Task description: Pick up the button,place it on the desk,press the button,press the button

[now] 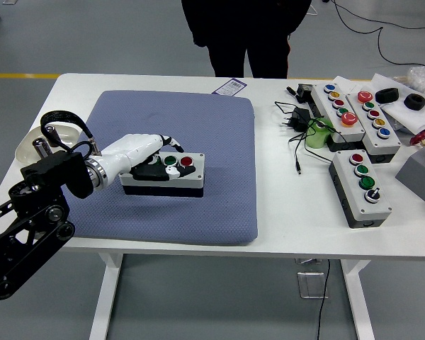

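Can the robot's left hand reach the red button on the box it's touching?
Probably yes. The left hand already lies on the button box, the red button sits uncovered just past its fingers, with nothing between.

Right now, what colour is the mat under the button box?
Blue-grey; the mat shows best in the head view, under the button box.

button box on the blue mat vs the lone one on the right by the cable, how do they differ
The mat box lies crosswise on the blue mat with the left hand on it; the right box lies on the bare table, running away from the near edge, with no hand on it. The mat box shows a green and a red button; the right box shows red, green and a black knob. Both are grey boxes with black bases.
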Robot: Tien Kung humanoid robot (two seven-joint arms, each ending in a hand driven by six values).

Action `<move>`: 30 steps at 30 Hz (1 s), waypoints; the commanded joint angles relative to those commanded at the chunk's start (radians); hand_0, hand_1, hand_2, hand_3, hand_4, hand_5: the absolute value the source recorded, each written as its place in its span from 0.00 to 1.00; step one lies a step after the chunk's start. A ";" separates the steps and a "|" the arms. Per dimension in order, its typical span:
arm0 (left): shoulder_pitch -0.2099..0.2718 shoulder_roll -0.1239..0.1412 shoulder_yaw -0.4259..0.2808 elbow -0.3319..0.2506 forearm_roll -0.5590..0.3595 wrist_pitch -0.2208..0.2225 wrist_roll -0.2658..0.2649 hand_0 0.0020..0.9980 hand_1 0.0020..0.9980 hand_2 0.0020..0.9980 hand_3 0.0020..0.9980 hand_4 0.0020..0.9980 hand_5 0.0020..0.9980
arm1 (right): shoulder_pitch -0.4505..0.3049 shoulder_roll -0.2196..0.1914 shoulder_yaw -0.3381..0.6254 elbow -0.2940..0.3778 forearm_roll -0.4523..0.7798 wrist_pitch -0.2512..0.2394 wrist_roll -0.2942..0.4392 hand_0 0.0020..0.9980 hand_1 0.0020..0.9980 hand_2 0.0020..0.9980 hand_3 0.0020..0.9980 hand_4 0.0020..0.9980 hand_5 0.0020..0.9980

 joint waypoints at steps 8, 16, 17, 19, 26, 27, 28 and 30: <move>-0.014 -0.026 0.020 0.048 0.003 -0.030 0.010 0.00 0.00 0.00 0.77 0.88 1.00 | 0.005 0.000 -0.004 0.000 0.005 -0.001 0.001 0.75 0.69 0.70 0.58 0.18 0.11; -0.015 -0.033 0.036 0.086 0.013 -0.049 0.021 0.00 0.00 0.00 0.77 0.87 1.00 | 0.005 -0.001 -0.005 0.000 0.005 -0.001 0.001 0.75 0.69 0.71 0.58 0.18 0.11; -0.015 -0.033 0.035 0.088 0.016 -0.052 0.023 0.00 0.00 0.00 0.77 0.87 1.00 | 0.004 0.000 -0.005 0.000 0.005 -0.001 0.001 0.75 0.69 0.71 0.58 0.18 0.11; -0.016 -0.033 0.035 0.090 0.018 -0.063 0.026 0.00 0.00 0.00 0.77 0.87 1.00 | 0.004 -0.001 -0.004 0.000 0.004 0.000 0.001 0.75 0.69 0.71 0.58 0.18 0.11; -0.010 -0.033 0.024 0.077 0.020 -0.051 0.028 0.00 0.00 0.00 0.77 0.87 1.00 | 0.004 -0.001 0.000 0.000 0.002 0.000 0.001 0.75 0.69 0.71 0.58 0.18 0.11; -0.008 -0.033 0.017 0.072 0.020 -0.041 0.026 0.00 0.00 0.00 0.77 0.87 1.00 | 0.004 -0.001 0.000 0.000 0.002 0.000 0.001 0.75 0.69 0.71 0.58 0.18 0.11; -0.006 -0.033 0.009 0.067 0.019 -0.033 0.024 0.00 0.00 0.00 0.77 0.87 1.00 | 0.004 -0.001 0.000 0.000 0.003 0.000 0.002 0.75 0.69 0.71 0.58 0.18 0.11; 0.002 -0.035 -0.031 0.045 0.012 0.006 0.017 0.00 0.00 0.00 0.77 0.87 1.00 | 0.004 -0.001 0.001 0.000 0.002 -0.001 0.002 0.75 0.69 0.71 0.58 0.18 0.11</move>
